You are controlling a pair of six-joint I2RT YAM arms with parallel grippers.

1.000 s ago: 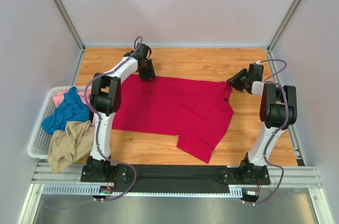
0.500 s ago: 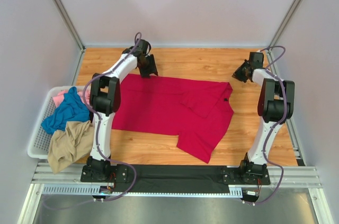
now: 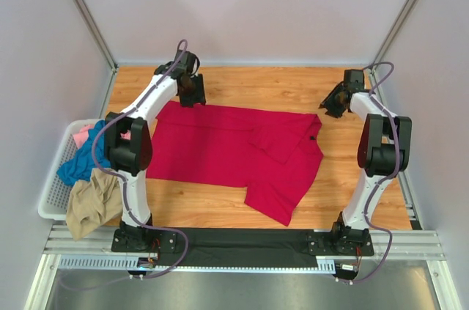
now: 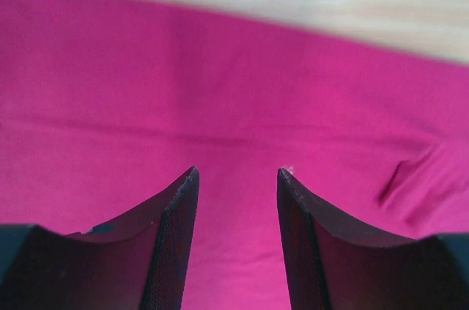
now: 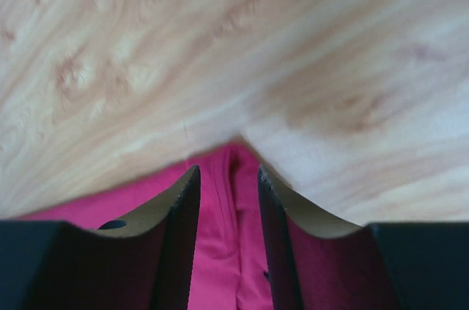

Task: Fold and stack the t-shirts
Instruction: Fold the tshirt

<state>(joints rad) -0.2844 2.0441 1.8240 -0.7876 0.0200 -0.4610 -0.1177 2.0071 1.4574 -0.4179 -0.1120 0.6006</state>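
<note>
Looking from above, we see the red t-shirt (image 3: 234,152) spread on the desk (image 3: 278,84), its right side doubled over, with the left hand (image 3: 192,91) at its far left edge and the right hand (image 3: 333,102) just off its far right corner, both released and empty; uneven pinches could drag the cloth askew. In the left wrist view the left hand (image 4: 238,172) hangs parted over flat red t-shirt (image 4: 220,83), so closing may gather only a thin ridge or nothing. In the right wrist view the right hand (image 5: 229,169) gapes where the red t-shirt (image 5: 223,251) barely reaches its fingertips, and a shallow bite could slip off.
</note>
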